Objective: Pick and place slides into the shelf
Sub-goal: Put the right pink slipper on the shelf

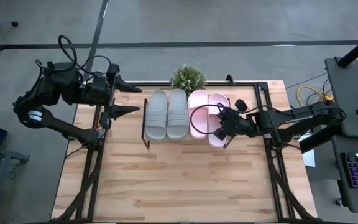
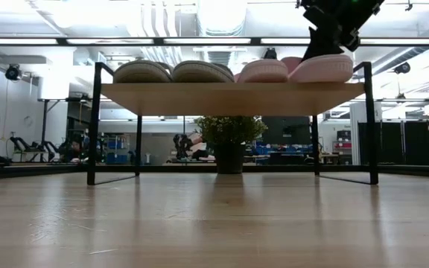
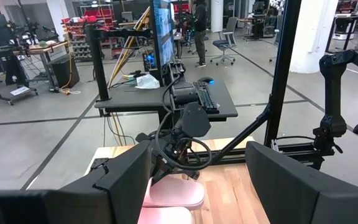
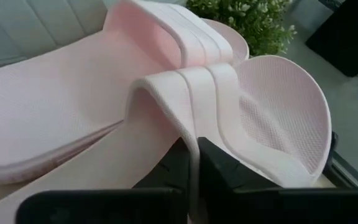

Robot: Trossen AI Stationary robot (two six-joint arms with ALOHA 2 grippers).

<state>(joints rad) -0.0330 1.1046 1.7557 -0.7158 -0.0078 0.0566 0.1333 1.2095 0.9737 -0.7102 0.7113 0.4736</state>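
Note:
The shelf [image 2: 229, 97] stands toward the table's far edge and carries all four slides side by side on its plank. The grey-green pair [image 1: 166, 114] lies on the left and one pink slide [image 1: 197, 113] right of it. The second pink slide [image 1: 218, 106] lies at the right end. My right gripper [image 1: 224, 124] reaches in from the right and is shut on that slide. My left gripper [image 1: 132, 98] hangs open left of the shelf, touching nothing. My right gripper [image 4: 193, 165] pinches the strap [image 4: 194, 134] of the rightmost pink slide between its two fingers [image 4: 222, 168], at the strap's side edge. It comes from the table's right, slanting down. The slide's sole [image 2: 322, 74] appears to rest on the shelf plank beside the other pink slide.
A small potted plant [image 1: 188, 78] stands behind the shelf at the table's far edge. Bare wooden tabletop [image 1: 179, 180] stretches from the shelf to the near edge. A black frame [image 1: 263, 93] runs along the table's sides.

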